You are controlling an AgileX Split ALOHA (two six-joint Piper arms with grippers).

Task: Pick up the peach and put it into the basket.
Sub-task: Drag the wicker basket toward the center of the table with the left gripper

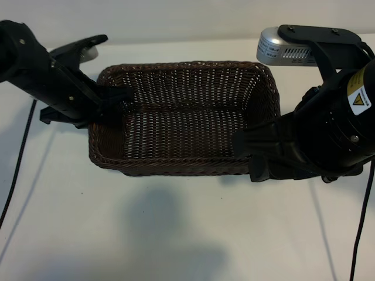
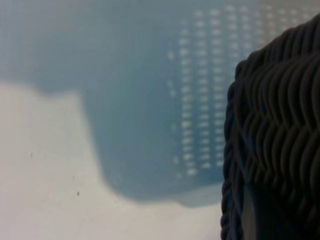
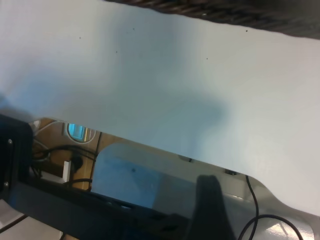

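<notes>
One basket (image 1: 187,117), dark brown woven wicker, rectangular with rounded corners and a braided rim, centre frame on a smooth white table (image 1: 176,234); interior bare. Peach not visible. Left gripper (image 1: 114,99) at the basket's left rim, fingers nearly closed; whether holding the rim, can't tell. Right gripper (image 1: 258,155) at lower-right rim, fingers released. Open table in the foreground.

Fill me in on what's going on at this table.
A large dark brown woven wicker basket sits on the white table, and nothing shows inside it. The left gripper is at the basket's left rim, reaching just over it. The right arm's gripper sits by the basket's right side. No peach shows in any view, and whether the left gripper is holding the basket's rim cannot be told.
</notes>
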